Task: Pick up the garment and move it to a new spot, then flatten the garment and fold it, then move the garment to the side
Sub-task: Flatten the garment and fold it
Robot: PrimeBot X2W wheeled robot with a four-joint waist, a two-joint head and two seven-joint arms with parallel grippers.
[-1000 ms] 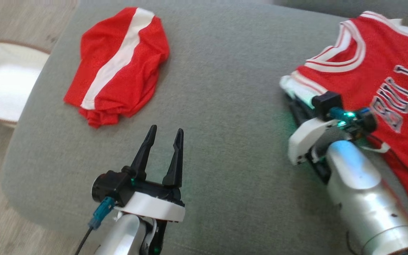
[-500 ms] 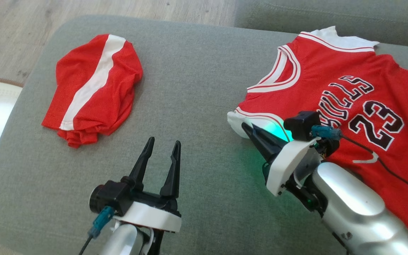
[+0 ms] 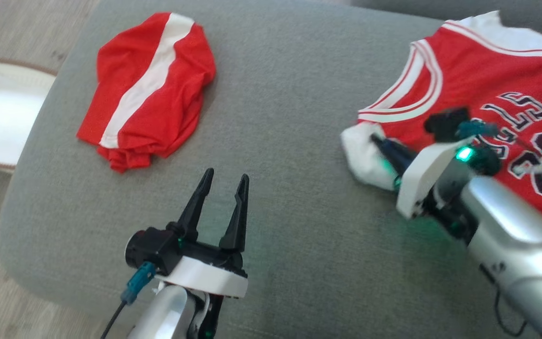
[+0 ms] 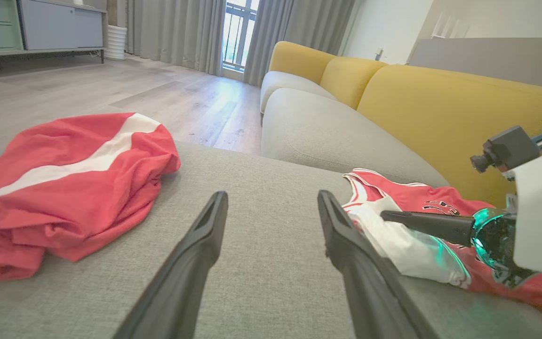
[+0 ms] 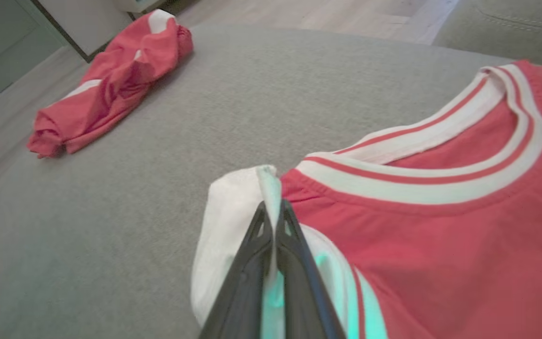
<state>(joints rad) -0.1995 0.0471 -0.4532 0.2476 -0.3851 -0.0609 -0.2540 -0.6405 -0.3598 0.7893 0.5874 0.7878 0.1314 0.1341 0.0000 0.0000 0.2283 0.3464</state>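
The right claw has had its grip for a moment. A moment ago its tips were already shut at the near-left edge of the jersey; now they are still pinched tight on the white shoulder fold, and a thin ridge of that cloth stands up between them. The head camera has swung about meanwhile, so I wouldn't read the shifting picture as the clothes moving.

The jersey lies at the right of the grey ottoman, lettering and number up, mostly spread out, with its far edge towards the yellow sofa. To my eye it is resting on the cushion, apart from that one pinched corner.

The left claw hangs over bare cushion at the near middle, fingers well apart and holding nothing. Far left sits another red garment with a white stripe, bundled up and well clear of both arms, and beyond it a white basket on the floor.

So this looks like spreading the jersey out: with the corner drawn out, the next thing would be letting go of it, with the jersey left lying on the ottoman
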